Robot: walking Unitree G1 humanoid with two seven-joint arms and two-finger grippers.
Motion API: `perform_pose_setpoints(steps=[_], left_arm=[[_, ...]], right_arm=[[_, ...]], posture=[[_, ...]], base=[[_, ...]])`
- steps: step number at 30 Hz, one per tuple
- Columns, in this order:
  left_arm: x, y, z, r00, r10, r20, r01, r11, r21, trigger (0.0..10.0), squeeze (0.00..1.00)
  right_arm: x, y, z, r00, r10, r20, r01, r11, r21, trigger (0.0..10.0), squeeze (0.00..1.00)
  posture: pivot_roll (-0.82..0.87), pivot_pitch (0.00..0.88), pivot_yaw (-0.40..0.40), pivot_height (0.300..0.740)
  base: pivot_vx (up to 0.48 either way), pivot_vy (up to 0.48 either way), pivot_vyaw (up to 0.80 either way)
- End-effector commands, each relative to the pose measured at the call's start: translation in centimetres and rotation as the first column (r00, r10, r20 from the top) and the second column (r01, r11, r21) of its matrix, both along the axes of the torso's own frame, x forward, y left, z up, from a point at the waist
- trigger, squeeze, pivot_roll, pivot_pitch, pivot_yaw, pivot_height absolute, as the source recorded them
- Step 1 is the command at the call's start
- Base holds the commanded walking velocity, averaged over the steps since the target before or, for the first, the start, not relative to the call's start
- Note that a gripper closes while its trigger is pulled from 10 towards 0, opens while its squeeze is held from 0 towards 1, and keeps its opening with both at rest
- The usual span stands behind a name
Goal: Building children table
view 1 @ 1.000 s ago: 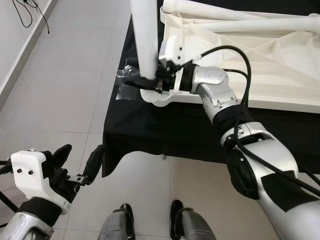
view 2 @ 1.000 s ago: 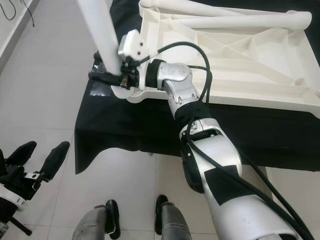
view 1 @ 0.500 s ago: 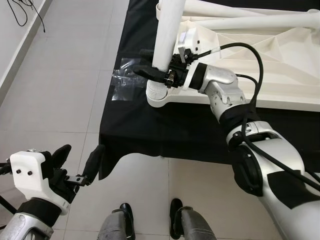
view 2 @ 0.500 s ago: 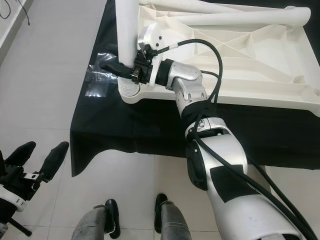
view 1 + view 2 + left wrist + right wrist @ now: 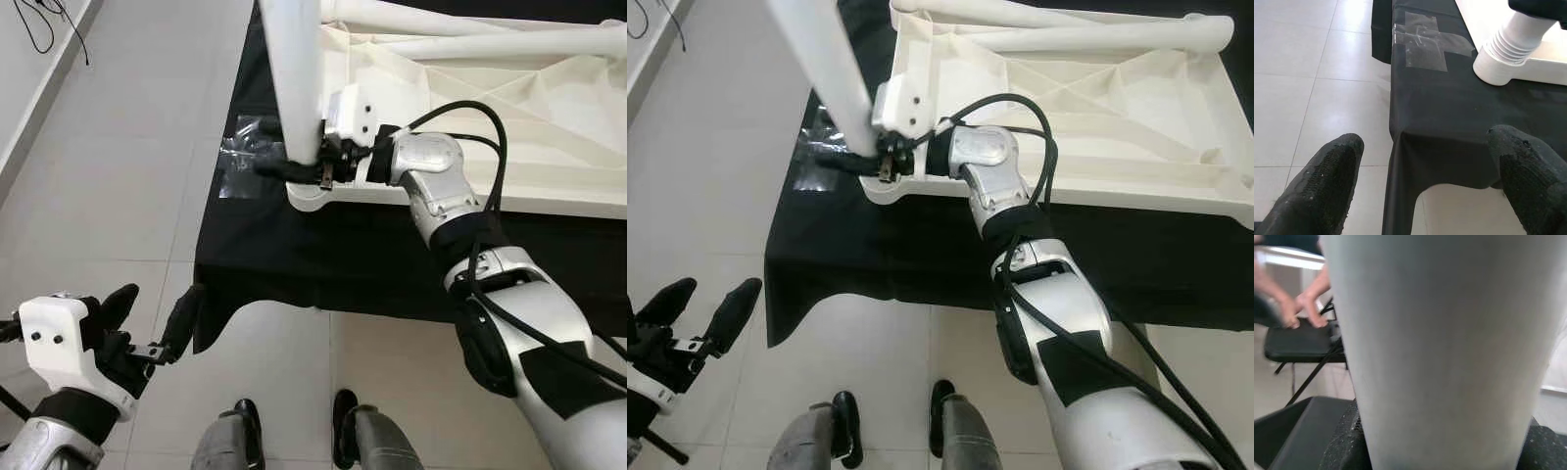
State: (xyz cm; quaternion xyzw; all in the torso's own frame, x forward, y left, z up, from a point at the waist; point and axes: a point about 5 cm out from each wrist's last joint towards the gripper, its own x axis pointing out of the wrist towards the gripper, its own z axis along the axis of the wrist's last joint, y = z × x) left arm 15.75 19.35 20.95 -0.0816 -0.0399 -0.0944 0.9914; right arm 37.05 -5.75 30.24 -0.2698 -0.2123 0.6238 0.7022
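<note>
A white plastic tabletop (image 5: pixel 549 117) lies upside down on a black-draped surface. A white table leg (image 5: pixel 297 78) stands in the near-left corner socket (image 5: pixel 312 196), its top leaning left. My right gripper (image 5: pixel 286 168) is shut on the leg just above the socket. In the right wrist view the leg (image 5: pixel 1440 352) sits between the black fingers. In the left wrist view the leg's ribbed threaded end (image 5: pixel 1508 46) shows above the socket. My left gripper (image 5: pixel 155 305) hangs low at the left over the floor, open and holding nothing, its fingers (image 5: pixel 1322 181) spread wide.
The black cloth (image 5: pixel 294 255) hangs over the near edge. Strips of clear tape are stuck at its left edge. Two other legs (image 5: pixel 470 44) lie along the tabletop's far side. A person's hands (image 5: pixel 1303 308) rest on a black seat. My feet (image 5: pixel 245 431) stand on pale tiles.
The leg rocked in my right gripper: its top leaned right half a second ago and now leans left again. The camera shifted a little. The left arm has stayed put.
</note>
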Motion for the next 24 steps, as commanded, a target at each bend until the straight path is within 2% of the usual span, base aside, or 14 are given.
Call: perform_pose_setpoints(steps=[1,5,10,11,13,15,19,24], left_arm=[[-0.2,0.1,-0.2,1.000,0.002,-0.014,-0.002,1.000,0.008,10.0,0.00],[-0.1,0.1,-0.2,1.000,0.004,-0.012,-0.004,1.000,0.008,10.0,0.00],[-0.1,0.0,-0.2,1.000,0.005,-0.011,-0.005,1.000,0.007,10.0,0.00],[-0.1,0.0,-0.2,1.000,0.005,-0.010,-0.004,1.000,0.006,10.0,0.00],[-0.2,0.0,-0.1,1.000,0.004,-0.009,-0.004,1.000,0.005,10.0,0.00],[-0.2,0.0,-0.1,1.000,0.004,-0.009,-0.004,1.000,0.006,10.0,0.00],[-0.2,0.0,-0.1,1.000,0.005,-0.009,-0.005,1.000,0.005,10.0,0.00],[-0.2,0.0,-0.1,1.000,0.004,-0.009,-0.004,1.000,0.004,10.0,0.00]], right_arm=[[-0.5,0.8,-3.6,0.991,0.074,-0.110,-0.090,0.985,-0.146,10.0,0.00],[-0.7,1.1,-3.8,0.984,0.107,-0.146,-0.134,0.972,-0.195,10.0,0.00],[-0.5,1.2,-4.0,0.980,0.088,-0.181,-0.126,0.970,-0.207,10.0,0.00],[-0.3,1.2,-4.1,0.982,0.057,-0.179,-0.094,0.973,-0.210,10.0,0.00],[-0.1,1.3,-4.0,0.985,0.024,-0.171,-0.057,0.980,-0.193,10.0,0.00],[0.6,1.5,-3.1,0.985,-0.062,-0.161,0.043,0.992,-0.120,10.0,0.00],[1.0,1.5,-2.2,0.972,-0.099,-0.213,0.089,0.995,-0.054,10.0,0.00],[1.1,1.5,-3.0,0.953,-0.107,-0.284,0.085,0.993,-0.086,10.0,0.00]], posture=[[0.09,0.400,-0.037,0.740],[0.09,0.399,-0.040,0.740],[0.09,0.399,-0.041,0.740],[0.09,0.399,-0.041,0.740],[0.09,0.403,-0.042,0.740],[0.09,0.404,-0.041,0.740],[0.09,0.405,-0.041,0.740],[0.08,0.413,-0.042,0.740]], base=[[0.000,0.000,0.00],[0.000,0.000,0.00],[0.000,0.000,0.00],[0.000,0.000,0.00],[0.000,0.000,0.00],[0.000,0.000,0.00],[0.000,0.000,0.00],[0.000,0.000,0.00]])
